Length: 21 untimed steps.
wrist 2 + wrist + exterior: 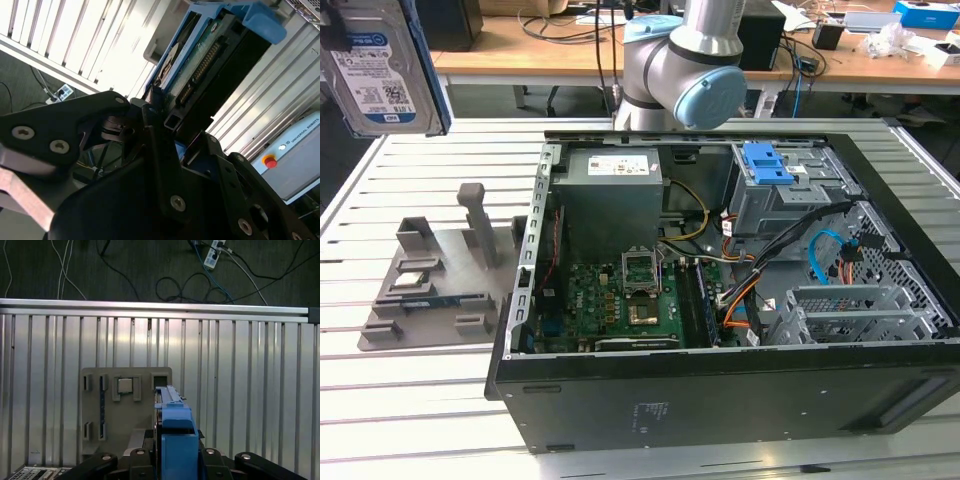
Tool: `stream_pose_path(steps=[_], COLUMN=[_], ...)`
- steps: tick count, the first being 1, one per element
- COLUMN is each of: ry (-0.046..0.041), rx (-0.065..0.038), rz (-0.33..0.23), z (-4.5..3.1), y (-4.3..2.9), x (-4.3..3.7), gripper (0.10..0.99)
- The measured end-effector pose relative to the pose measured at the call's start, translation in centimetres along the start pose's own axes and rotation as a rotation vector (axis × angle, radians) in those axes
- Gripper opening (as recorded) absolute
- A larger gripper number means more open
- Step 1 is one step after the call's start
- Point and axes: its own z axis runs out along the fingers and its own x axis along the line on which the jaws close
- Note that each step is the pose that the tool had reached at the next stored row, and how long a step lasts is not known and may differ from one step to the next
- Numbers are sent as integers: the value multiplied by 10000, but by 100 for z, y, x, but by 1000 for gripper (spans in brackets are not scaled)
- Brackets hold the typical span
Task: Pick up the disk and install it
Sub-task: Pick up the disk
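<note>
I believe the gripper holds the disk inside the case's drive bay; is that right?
Not quite: the gripper holds the disk, but up above the table, outside the case, as the exterior view shows.

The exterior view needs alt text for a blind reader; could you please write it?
The disk is raised at the exterior view's upper left, over a slatted metal table. An open computer case lies mid-table, a grey fixture beside it, the arm behind.

Black cables (807,222) across drive bay (755,210), case (720,390) top open
</note>
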Motion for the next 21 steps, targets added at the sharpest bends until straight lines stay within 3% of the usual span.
stream_pose_path(steps=[3,5,13,15,18,21], ry=[0,0,0,1,0,0], rx=[-1,-2,-1,-2,-1,0], rz=[-1,-1,0,-1,0,-1], z=[-146,-200,-211,-213,-217,-220], y=[3,4,2,-57,-237,-363], x=[-6,-7,-7,-6,-2,1], gripper=[365,365,365,365,365,365])
